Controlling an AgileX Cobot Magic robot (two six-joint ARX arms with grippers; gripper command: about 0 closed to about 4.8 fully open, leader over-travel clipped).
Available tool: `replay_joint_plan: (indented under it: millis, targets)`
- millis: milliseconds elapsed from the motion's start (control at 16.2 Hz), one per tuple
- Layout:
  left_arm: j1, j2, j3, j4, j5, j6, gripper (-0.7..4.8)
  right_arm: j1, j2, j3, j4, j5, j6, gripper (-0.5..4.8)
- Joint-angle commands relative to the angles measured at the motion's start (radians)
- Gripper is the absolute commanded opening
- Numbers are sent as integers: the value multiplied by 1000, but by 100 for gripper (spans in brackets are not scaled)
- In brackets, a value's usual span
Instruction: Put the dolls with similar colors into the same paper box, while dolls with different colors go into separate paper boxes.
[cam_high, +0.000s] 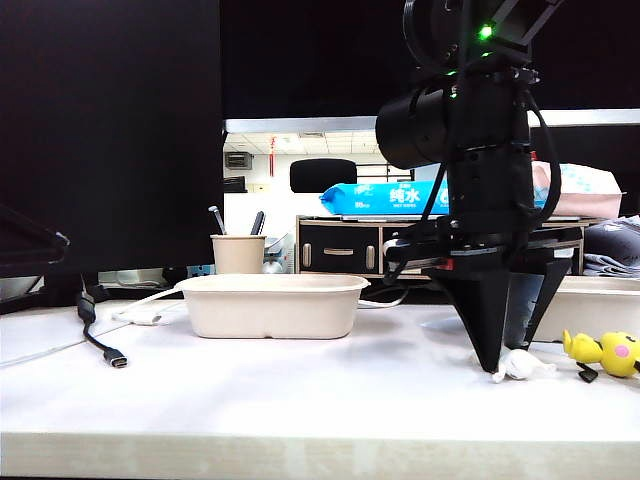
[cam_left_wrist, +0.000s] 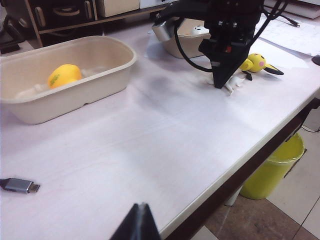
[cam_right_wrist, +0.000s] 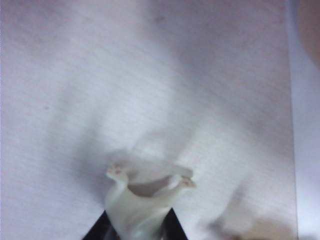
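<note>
My right gripper (cam_high: 492, 366) points down at the table's right side, and its black fingertips (cam_right_wrist: 172, 225) press both flanks of the small white limbed doll (cam_right_wrist: 140, 205) (cam_high: 526, 366) (cam_left_wrist: 234, 84), which rests on the tabletop. A yellow doll with a pink cheek (cam_high: 612, 352) (cam_left_wrist: 256, 62) lies just to its right. One paper box (cam_high: 270, 305) (cam_left_wrist: 75, 95) stands left of centre with the yellow duck (cam_left_wrist: 64, 75) inside. The other paper box (cam_high: 600, 300) (cam_left_wrist: 175, 45) stands behind the right arm and holds a white egg-shaped doll (cam_left_wrist: 200, 30). My left gripper (cam_left_wrist: 142, 206) hovers shut and empty near the table's front edge.
A tan cup with pens (cam_high: 238, 253) stands behind the left box. A black cable with a plug (cam_high: 115, 358) (cam_left_wrist: 20, 185) lies at the left. A dark monitor fills the back left. A yellow bin (cam_left_wrist: 275, 170) sits on the floor past the table edge.
</note>
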Motion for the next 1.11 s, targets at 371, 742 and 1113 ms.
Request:
replay_joint_plan:
  millis: [371, 742, 1113]
  targets:
    - [0, 0, 1, 10, 0, 3, -6, -2, -28, 19, 12, 13, -48, 41]
    - [0, 0, 1, 10, 0, 4, -6, -47, -72, 153, 63, 155, -117, 44]
    - [0, 0, 1, 10, 1, 3, -6, -234, -69, 153, 73, 185, -145, 62]
